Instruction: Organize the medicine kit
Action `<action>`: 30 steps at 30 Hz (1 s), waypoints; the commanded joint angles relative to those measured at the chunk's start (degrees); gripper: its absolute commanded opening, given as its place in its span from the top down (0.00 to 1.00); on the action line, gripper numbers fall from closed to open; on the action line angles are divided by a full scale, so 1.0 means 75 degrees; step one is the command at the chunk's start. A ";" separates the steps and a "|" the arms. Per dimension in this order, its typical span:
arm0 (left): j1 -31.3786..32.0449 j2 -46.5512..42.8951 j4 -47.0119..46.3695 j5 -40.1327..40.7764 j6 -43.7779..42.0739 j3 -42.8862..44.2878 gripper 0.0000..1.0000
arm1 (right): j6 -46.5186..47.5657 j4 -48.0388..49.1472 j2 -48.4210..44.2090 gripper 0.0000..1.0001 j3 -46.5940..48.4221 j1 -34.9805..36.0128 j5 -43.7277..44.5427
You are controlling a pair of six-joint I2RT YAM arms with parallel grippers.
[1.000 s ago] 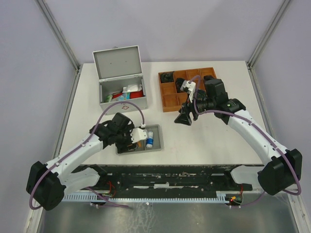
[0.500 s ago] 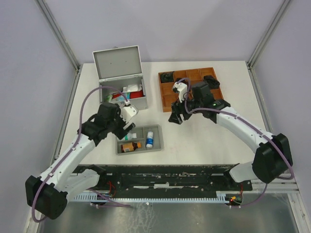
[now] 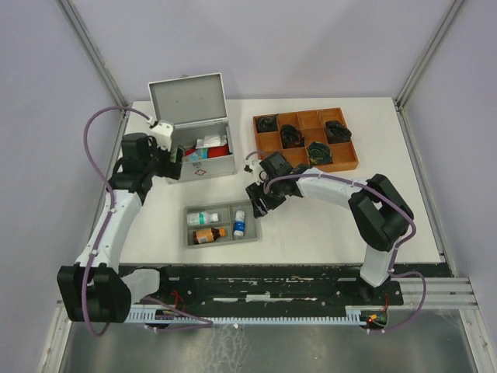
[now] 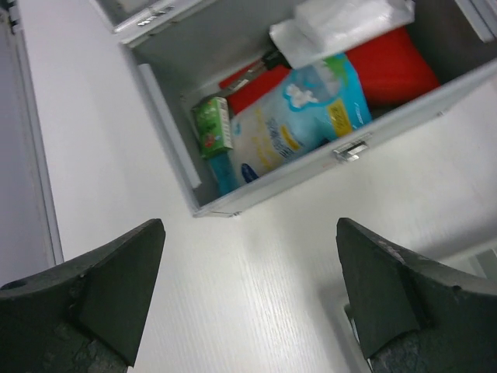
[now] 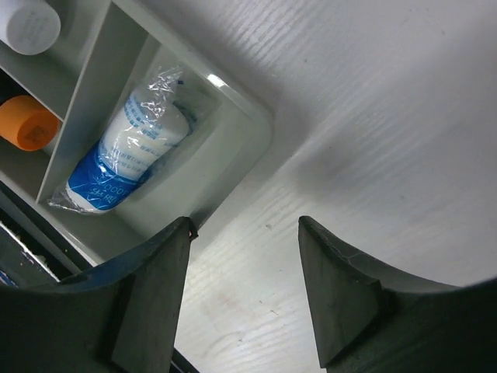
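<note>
Left tool [image 4: 248, 233] gaping by medicine kit [image 4: 202, 43], green carton [image 4: 212, 128] clear only from wrist, right tool [image 5: 245, 229] spread empty

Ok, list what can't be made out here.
Top view: dark items in the wooden tray too small to identify; left gripper covers the left end of the medicine kit.
Left wrist: kit runs off the top and right edges; blue pouch print blurred.
Right wrist: grey tray cut off at the left edge; orange-capped bottle mostly cropped.
</note>
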State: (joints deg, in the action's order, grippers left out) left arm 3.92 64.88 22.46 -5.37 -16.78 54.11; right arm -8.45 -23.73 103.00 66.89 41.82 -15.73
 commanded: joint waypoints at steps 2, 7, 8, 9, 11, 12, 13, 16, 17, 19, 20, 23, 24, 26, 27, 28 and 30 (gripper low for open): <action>-0.1002 0.0536 -0.1451 -0.0726 0.0922 0.0563 0.02 | -0.0450 -0.0062 0.0508 0.35 0.0650 0.0203 0.0132; -0.1641 0.1044 -0.2133 -0.0973 0.1421 0.0716 0.02 | -0.0489 -0.0014 0.0601 0.38 0.0714 0.0319 0.0113; -0.1712 0.1148 -0.2257 -0.0972 0.1508 0.0725 0.02 | -0.0455 -0.0058 0.0646 0.38 0.0742 0.0345 0.0175; -0.1784 0.1340 -0.2327 -0.0966 0.1565 0.0765 0.02 | -0.0437 -0.0071 0.0681 0.40 0.0735 0.0362 0.0236; -0.1851 0.1716 -0.2372 -0.0949 0.1677 0.0924 0.02 | -0.0428 -0.0049 0.0751 0.44 0.0694 0.0371 0.0294; -0.1879 0.1945 -0.2379 -0.0949 0.1729 0.1036 0.03 | -0.0432 -0.0059 0.0792 0.46 0.0685 0.0372 0.0317; -0.1901 0.2182 -0.2384 -0.0947 0.1795 0.1152 0.03 | -0.0416 -0.0084 0.0832 0.48 0.0697 0.0366 0.0351; -0.1912 0.2889 -0.2457 -0.1023 0.1956 0.1492 0.08 | -0.0381 -0.0147 0.0851 0.56 0.0705 0.0365 0.0544; -0.1910 0.3129 -0.2482 -0.1056 0.2024 0.1595 0.09 | -0.0370 -0.0171 0.0831 0.59 0.0711 0.0365 0.0615; -0.1908 0.3687 -0.2574 -0.1077 0.2219 0.1900 0.14 | -0.0325 -0.0267 0.0696 0.65 0.0725 0.0366 0.0784; -0.1906 0.3811 -0.2579 -0.1077 0.2256 0.1990 0.17 | -0.0288 -0.0287 0.0652 0.68 0.0714 0.0371 0.0875; -0.1894 0.4315 -0.2560 -0.1126 0.2410 0.2350 0.23 | -0.0087 -0.0394 0.0409 0.74 0.0660 0.0354 0.1191; -0.1885 0.4466 -0.2562 -0.1104 0.2447 0.2428 0.25 | -0.0019 -0.0423 0.0332 0.76 0.0632 0.0353 0.1275; -0.1878 0.4738 -0.2558 -0.1087 0.2512 0.2540 0.31 | 0.0119 -0.0496 0.0145 0.78 0.0571 0.0333 0.1426; -0.1863 0.4834 -0.2569 -0.1096 0.2533 0.2557 0.33 | 0.0171 -0.0520 0.0064 0.80 0.0524 0.0314 0.1465; -0.1851 0.4907 -0.2571 -0.1119 0.2556 0.2553 0.36 | 0.0231 -0.0527 -0.0018 0.81 0.0462 0.0288 0.1485; -0.1816 0.5001 -0.2573 -0.1189 0.2599 0.2514 0.42 | 0.0329 -0.0547 -0.0165 0.84 0.0364 0.0235 0.1487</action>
State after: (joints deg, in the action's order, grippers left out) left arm -10.15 101.32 6.04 -12.62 -0.56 70.76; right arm -10.02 -26.70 106.21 70.46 44.25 -7.88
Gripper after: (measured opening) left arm 0.629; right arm 0.214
